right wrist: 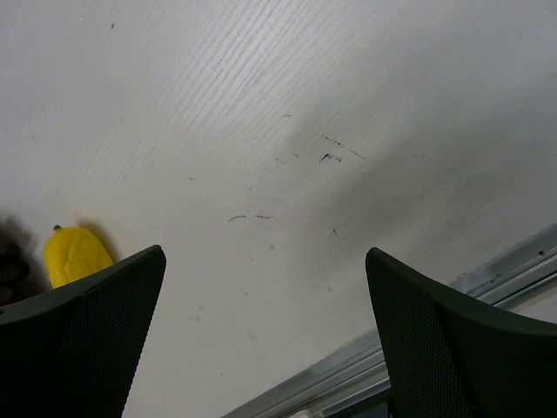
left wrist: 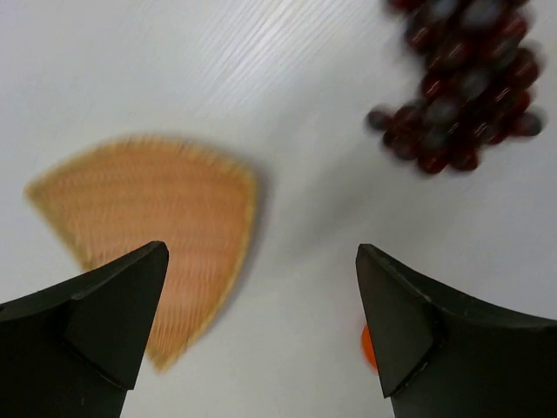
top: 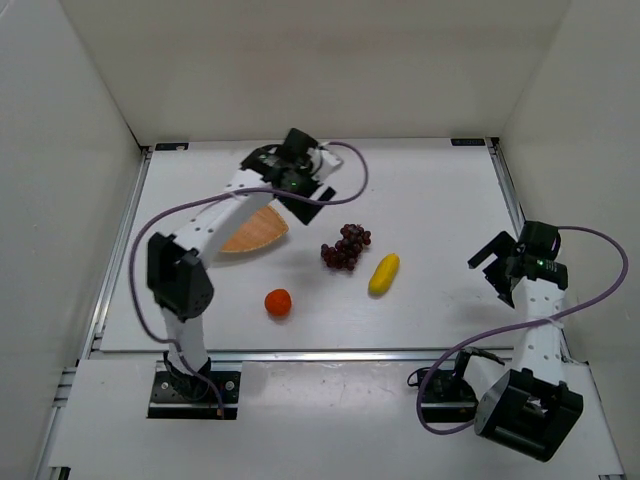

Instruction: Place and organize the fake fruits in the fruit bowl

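The tan woven fruit bowl (top: 255, 232) (left wrist: 148, 226) lies at the table's left centre, with my left arm crossing over part of it. A dark purple-red grape bunch (top: 346, 246) (left wrist: 461, 104) sits to its right, and a yellow lemon-like fruit (top: 384, 273) (right wrist: 77, 254) lies beyond that. A round orange (top: 278, 302) (left wrist: 367, 344) rests nearer the front. My left gripper (top: 305, 200) (left wrist: 261, 261) hovers open above the bowl's right edge, with nothing between its fingers. My right gripper (top: 495, 262) (right wrist: 265, 261) stands open and empty near the table's right side, well clear of the lemon-like fruit.
White walls enclose the table at the back and on both sides. A metal rail (top: 300, 352) (right wrist: 365, 366) runs along the front edge, close below my right gripper. Purple cables (top: 200, 205) loop from both arms.
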{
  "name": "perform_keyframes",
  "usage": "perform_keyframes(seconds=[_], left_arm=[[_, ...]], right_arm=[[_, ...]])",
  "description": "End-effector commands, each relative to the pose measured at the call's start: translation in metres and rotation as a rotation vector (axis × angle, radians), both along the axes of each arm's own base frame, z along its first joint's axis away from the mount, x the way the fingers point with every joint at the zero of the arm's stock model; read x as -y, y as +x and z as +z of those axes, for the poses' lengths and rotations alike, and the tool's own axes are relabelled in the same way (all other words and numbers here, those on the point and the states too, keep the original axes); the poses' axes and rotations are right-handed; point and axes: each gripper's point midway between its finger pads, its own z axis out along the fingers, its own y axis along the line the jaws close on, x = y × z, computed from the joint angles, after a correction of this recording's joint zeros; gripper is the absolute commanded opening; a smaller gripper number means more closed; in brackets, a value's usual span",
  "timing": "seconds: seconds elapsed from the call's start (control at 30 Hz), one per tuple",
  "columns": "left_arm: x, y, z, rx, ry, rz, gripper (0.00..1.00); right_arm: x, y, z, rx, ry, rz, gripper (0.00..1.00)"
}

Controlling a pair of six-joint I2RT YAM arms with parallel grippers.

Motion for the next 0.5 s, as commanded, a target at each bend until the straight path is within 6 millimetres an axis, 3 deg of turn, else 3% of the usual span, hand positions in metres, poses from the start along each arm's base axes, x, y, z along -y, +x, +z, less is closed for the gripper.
perform_keyframes(seconds=[0.0,0.03,0.07,0.1,0.2,0.3,0.47], left_arm=[[0.067,0.003,-0.009,-0.046,-0.015,-0.109,1.0],[0.084,0.004,-0.011,-0.051,-0.034,-0.141,1.0],[0.101,0.005,-0.032,-0.093,-0.034,-0.157,1.0],[0.126,0.004,-0.026,-0.079,-0.078,-0.195,1.0],[0.159,-0.003,-0.055,-0.129,-0.082,-0.245,1.0],[0.174,-0.019,-0.08,-0.199,-0.084,-0.265,1.0],[0.173,-0.031,-0.123,-0.311,-0.06,-0.226,1.0]], right_arm=[[-0.002,0.0,0.002,0.036,-0.005,0.023,1.0],[-0.003,-0.003,0.004,0.041,-0.007,0.023,1.0],[-0.002,-0.005,-0.001,0.027,-0.01,0.018,1.0],[-0.003,-0.007,0.001,0.033,-0.012,0.017,1.0],[-0.001,-0.013,0.0,0.029,-0.034,0.014,1.0],[0.0,-0.018,0.0,0.023,-0.049,0.015,1.0],[0.001,-0.02,-0.004,0.012,-0.054,0.01,1.0]])
